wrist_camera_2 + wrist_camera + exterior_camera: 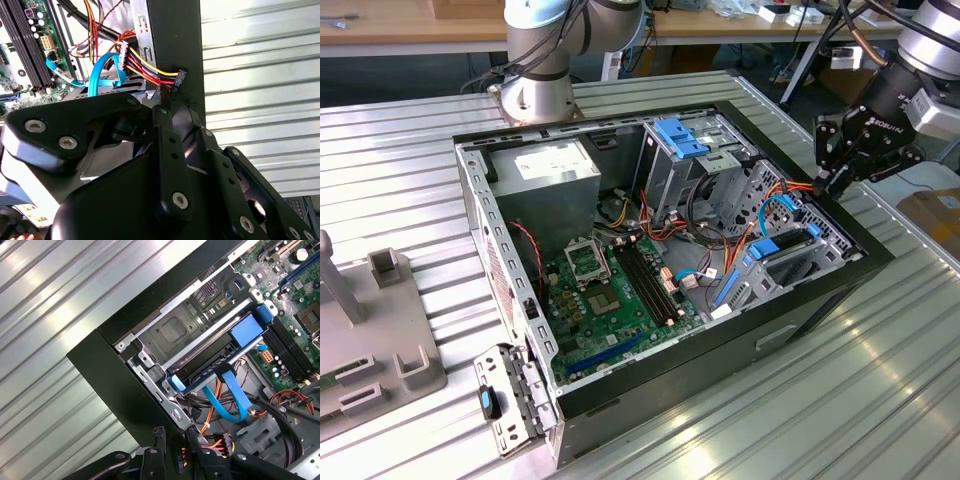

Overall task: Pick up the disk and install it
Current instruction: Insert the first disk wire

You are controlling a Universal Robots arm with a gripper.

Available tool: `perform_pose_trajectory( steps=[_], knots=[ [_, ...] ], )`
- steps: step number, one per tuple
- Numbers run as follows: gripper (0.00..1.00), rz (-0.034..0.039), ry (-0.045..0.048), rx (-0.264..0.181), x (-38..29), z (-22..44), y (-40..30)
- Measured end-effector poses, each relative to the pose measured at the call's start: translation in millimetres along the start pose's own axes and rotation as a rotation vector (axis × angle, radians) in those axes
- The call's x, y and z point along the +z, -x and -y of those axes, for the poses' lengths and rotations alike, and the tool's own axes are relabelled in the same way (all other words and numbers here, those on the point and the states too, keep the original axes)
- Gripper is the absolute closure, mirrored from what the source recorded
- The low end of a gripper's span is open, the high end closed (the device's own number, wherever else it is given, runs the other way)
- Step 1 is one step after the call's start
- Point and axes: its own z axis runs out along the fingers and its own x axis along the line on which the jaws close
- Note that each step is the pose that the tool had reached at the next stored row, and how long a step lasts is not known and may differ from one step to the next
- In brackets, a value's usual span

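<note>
Pincer (832,184) hangs over computer case (820,300) edge (exterior view's right), just beside cable bundle (798,187); partly closed. Disk (246,331) sits in bay inside case, blue rail showing.

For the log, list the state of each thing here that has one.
Case: open, side panel off, lying on its side.
Disk: in the corner bay, not held; fully seated or not, cannot tell.
Blue cable: looped beside the disk; plugged or not, cannot tell.
Gripper: above the case's front edge, clear of the disk.
</note>
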Motion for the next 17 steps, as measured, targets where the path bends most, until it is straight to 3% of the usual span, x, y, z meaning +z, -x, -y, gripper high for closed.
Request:
perform_pose_trajectory(
  steps=[2,6,8,17],
  knots=[
    [0.71,0.0,0.0001,0.0,3.4,-0.3,-0.2],
    [0.71,0.0,0.0,0.0,3.5,-0.3,-0.2],
    [0.8,0.0,0.0,0.0,3.5,-0.3,-0.2],
    [0.8,-0.0013,-0.0017,-0.015,2.8,-0.6,0.3]
  ],
)
